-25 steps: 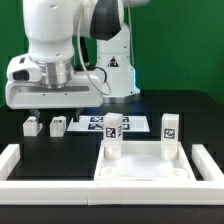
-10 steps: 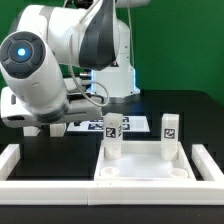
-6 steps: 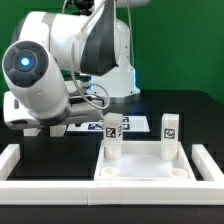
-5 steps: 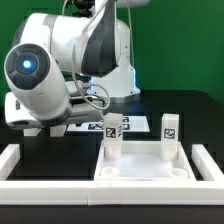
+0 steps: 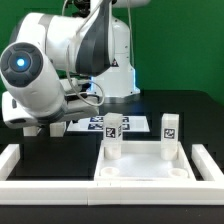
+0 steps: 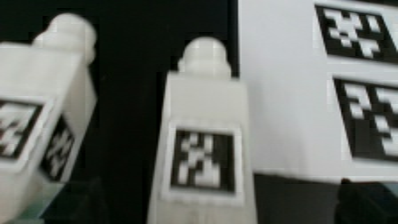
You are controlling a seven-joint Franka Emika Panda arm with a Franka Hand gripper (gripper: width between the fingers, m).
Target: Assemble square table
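The square table top point(image 5: 143, 170), a white tray with a raised rim, lies at the front. Two tagged white legs point(image 5: 113, 136) point(image 5: 170, 135) stand upright in its far corners. Two more tagged legs lie loose on the black table at the exterior view's left, one of them visible point(image 5: 57, 126) beside my hand. My gripper point(image 5: 40, 126) is low over them. In the wrist view one leg point(image 6: 203, 130) lies between my spread jaws and the other leg point(image 6: 47, 110) lies beside it. My gripper point(image 6: 199, 208) is open and holds nothing.
The marker board point(image 5: 93, 123) lies just to the right of the loose legs and shows in the wrist view point(image 6: 347, 80) next to the middle leg. A long white rail point(image 5: 20, 160) runs along the front and sides around the tray.
The arm has tilted over and come down toward the two loose legs at the exterior view's left. In the last second it has only shifted slightly. The tray and standing legs have not moved.
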